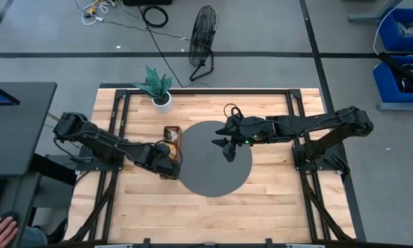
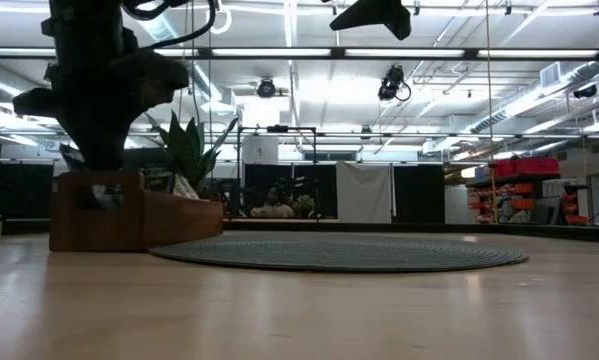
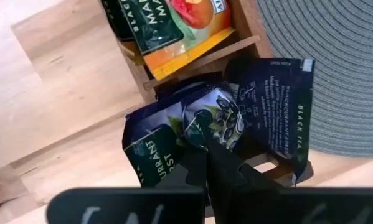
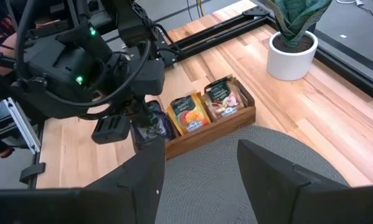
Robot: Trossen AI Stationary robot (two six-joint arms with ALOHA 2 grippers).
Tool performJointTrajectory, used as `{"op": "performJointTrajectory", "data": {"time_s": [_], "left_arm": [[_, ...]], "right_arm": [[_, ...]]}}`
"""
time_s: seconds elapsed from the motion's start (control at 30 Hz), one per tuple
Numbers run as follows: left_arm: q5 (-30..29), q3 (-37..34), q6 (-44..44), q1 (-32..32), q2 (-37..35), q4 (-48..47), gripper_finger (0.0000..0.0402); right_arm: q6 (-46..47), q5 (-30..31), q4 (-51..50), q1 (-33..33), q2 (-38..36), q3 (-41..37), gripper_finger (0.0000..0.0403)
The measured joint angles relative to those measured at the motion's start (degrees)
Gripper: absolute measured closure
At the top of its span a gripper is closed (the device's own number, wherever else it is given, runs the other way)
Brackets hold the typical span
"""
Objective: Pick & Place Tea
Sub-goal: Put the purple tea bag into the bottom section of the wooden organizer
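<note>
The left tool (image 3: pixel 214 155) is pinched on dark blue tea sachets (image 3: pixel 217 121) in the near end compartment of the wooden tray (image 4: pixel 233 121) on the counter (image 1: pixel 275 200); open the fingers next. Beyond, the orange sachets (image 4: pixel 187 114) sit mid-tray, and the right tool (image 1: pixel 227 147) hangs over the round mat (image 1: pixel 213 176), fingers spread and empty

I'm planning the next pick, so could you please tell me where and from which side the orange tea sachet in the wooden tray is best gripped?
Grip the orange sachet by its upper edge, coming straight down from above. It stands on edge, leaning in its compartment of the tray, so the walls shield its sides and only the top rim is free. The left hand is shut on dark sachets alongside.
</note>
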Motion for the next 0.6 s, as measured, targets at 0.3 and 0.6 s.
{"op": "performJointTrajectory", "data": {"time_s": [0.3, 0.6], "left_arm": [[-0.5, 0.0, -0.4, 0.1, -0.1, 0.9, 0.0395], [-2.0, 0.0, 1.0, 0.1, -3.1, 0.9, 0.033]], "right_arm": [[0.0, 0.0, 0.0, 0.0, 0.0, 0.0, 0.0197], [0.0, 0.0, -0.1, -0.1, 0.0, 0.0, 0.0197]]}}
